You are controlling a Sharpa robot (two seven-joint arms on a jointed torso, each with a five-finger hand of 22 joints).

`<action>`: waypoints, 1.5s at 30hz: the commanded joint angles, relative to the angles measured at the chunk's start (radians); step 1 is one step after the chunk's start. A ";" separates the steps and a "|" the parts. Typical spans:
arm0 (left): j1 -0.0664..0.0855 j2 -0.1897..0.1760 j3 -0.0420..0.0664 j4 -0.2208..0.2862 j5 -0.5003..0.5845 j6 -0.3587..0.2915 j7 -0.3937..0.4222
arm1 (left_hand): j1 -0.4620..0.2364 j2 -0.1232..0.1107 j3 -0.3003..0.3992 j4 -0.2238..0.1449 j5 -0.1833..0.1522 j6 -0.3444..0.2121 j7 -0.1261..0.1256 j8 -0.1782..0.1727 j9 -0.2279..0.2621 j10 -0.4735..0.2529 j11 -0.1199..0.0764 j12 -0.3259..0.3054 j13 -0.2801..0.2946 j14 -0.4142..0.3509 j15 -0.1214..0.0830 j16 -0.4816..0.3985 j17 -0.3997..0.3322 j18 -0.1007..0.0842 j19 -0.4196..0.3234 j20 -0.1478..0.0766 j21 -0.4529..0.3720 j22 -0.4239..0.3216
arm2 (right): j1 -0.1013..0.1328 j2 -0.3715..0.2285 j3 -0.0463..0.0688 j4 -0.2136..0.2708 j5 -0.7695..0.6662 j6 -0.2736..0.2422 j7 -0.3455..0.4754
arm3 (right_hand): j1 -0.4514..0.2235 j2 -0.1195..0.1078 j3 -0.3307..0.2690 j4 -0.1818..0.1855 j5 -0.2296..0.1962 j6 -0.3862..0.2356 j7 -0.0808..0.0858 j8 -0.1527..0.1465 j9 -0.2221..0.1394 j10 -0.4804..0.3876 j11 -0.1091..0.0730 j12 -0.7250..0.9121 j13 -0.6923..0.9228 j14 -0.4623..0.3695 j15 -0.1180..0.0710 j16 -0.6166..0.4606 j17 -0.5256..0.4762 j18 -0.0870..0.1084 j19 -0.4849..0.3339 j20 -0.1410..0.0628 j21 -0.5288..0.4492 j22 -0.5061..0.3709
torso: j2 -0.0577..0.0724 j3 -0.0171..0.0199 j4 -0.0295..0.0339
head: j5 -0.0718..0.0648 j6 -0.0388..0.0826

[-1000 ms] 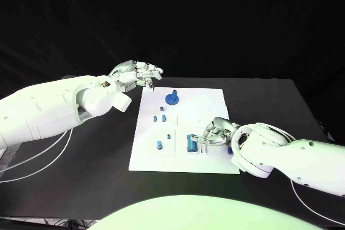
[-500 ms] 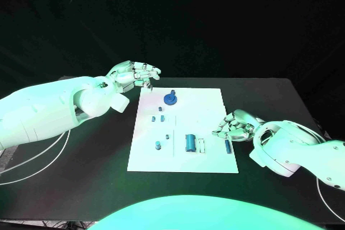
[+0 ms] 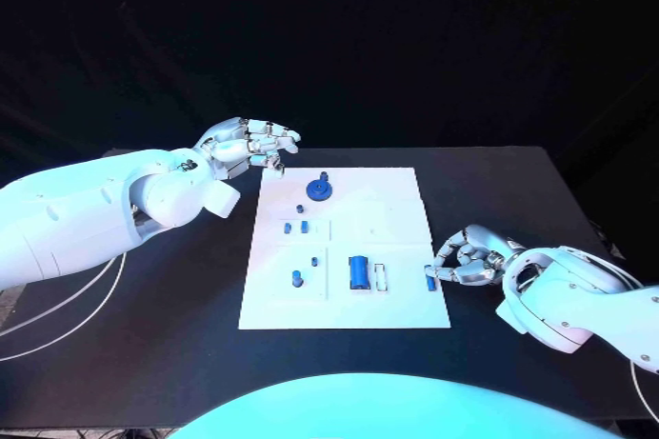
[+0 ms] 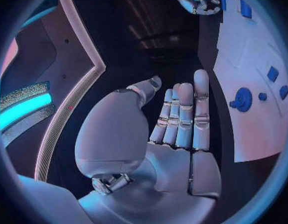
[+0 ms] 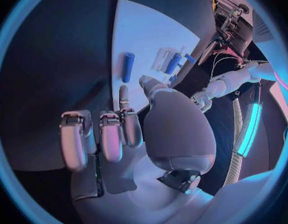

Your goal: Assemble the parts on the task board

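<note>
The task board [image 3: 385,210] is lying at the centre of the black table [image 3: 165,306], long axis running 12 to 6 o'clock. A blue gear-like part [image 3: 322,189] is sitting near the board's 12 o'clock end; a blue cylinder [image 3: 358,271] is lying toward 6 o'clock beside a pale piece [image 3: 383,279]. A slim blue rod [image 3: 429,283] is resting at the board's 3 o'clock edge.

The right hand [image 3: 471,257] is hovering just beside that rod, fingers curled inward, gripping nothing (the right wrist view confirms the rod [image 5: 127,67] lying free).

The left hand [image 3: 252,145] is hanging off the board's 11 o'clock corner; in the left wrist view its fingers [image 4: 181,115] are extending straight, holding nothing.

No legible writing is appearing.
</note>
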 commanded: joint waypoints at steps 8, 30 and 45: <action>0.000 -0.001 0.000 0.003 0.007 0.009 0.015 | 0.004 0.001 -0.001 0.007 0.004 -0.006 -0.002 0.003 0.001 -0.005 0.000 0.006 -0.001 -0.004 0.000 0.007 -0.001 0.007 0.005 -0.001 -0.005 -0.001 | -0.022 0.017 -0.001 -0.020 -0.071 0.045 -0.065 | -0.026 -0.010 -0.012 0.029 0.001 0.021 -0.004 0.007 0.008 0.049 -0.009 0.000 0.183 0.106 -0.005 0.004 0.263 0.001 0.093 -0.002 0.004 0.253 | 0.002 -0.0012 0.0032 | -0.004 0.000; 0.001 -0.004 0.000 0.002 0.007 0.012 0.009 | 0.006 0.002 -0.001 0.007 0.004 -0.006 -0.003 0.004 0.002 -0.005 0.000 0.008 -0.001 -0.004 -0.001 0.007 -0.001 0.007 0.006 -0.002 -0.006 -0.002 | -0.035 0.052 -0.003 -0.027 -0.231 0.185 -0.141 | 0.143 -0.029 0.095 -0.043 0.008 0.047 -0.019 0.004 0.030 0.042 -0.024 -0.020 0.176 0.106 -0.018 0.004 0.263 0.001 0.092 -0.016 0.002 0.252 | 0.001 -0.0008 0.0036 | 0.001 0.000; 0.001 -0.005 0.000 -0.001 0.006 0.010 0.006 | 0.010 0.004 0.001 0.007 0.005 -0.006 -0.003 0.005 0.002 -0.005 -0.001 0.009 -0.002 -0.004 -0.001 0.007 -0.002 0.007 0.007 -0.002 -0.007 -0.003 | -0.030 0.067 -0.002 0.015 -0.148 0.062 -0.137 | 0.092 -0.009 0.255 -0.080 0.002 0.054 -0.017 -0.021 0.036 0.045 -0.022 -0.023 0.177 0.106 -0.017 0.004 0.263 0.000 0.095 -0.014 0.009 0.255 | 0.001 -0.0013 0.0027 | 0.003 0.000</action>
